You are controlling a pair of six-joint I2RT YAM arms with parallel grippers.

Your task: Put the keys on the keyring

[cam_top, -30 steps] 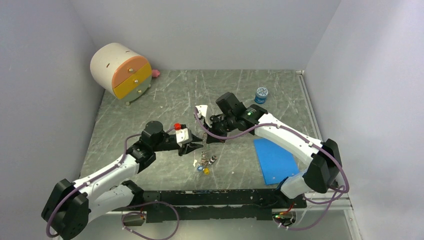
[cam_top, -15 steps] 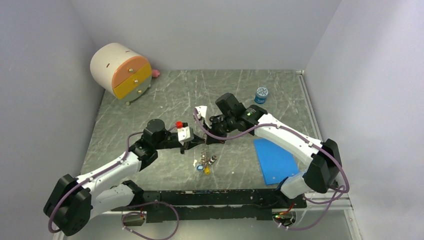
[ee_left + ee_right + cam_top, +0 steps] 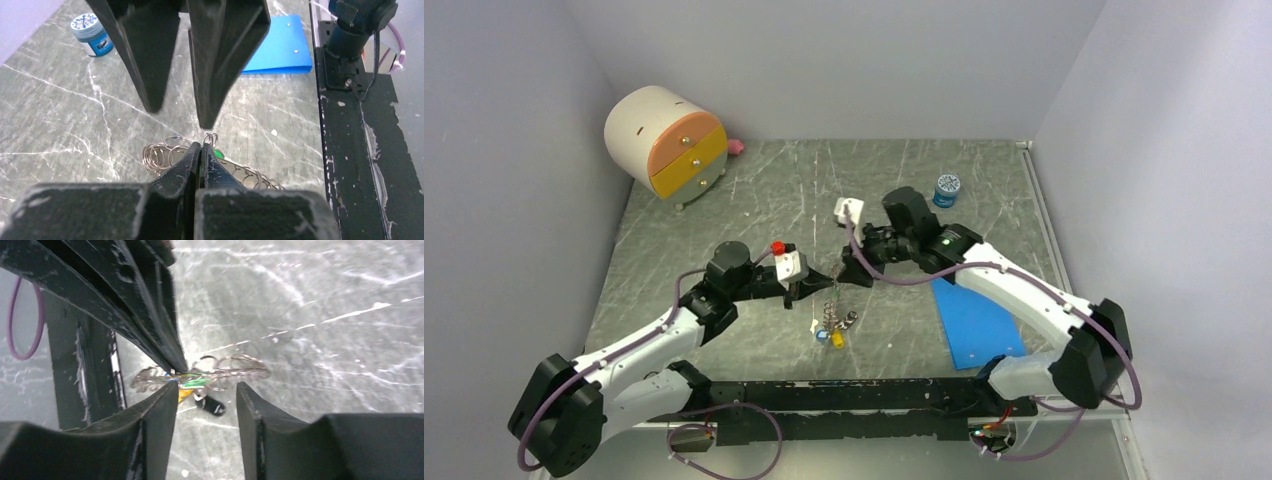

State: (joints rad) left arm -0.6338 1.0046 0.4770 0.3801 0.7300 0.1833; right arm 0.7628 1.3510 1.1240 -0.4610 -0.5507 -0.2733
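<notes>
Now my left claw [image 3: 200, 147] is clamped on the keyring [image 3: 240, 371], left of the blue sheet [image 3: 974, 320], the keys [image 3: 834, 338] bunched with it; my right claw [image 3: 206, 390] stands apart. Pinched only at my tips, the thin wire could slip free.

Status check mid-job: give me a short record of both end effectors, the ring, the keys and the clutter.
left end effector: shut on the ring
right end effector: open, empty, tips close to the ring
ring: pinched at its edge, between the arms
keys: bunched by the ring; threaded or not, cannot tell
clutter: jar back right, blue sheet front right, drawer box back left
</notes>
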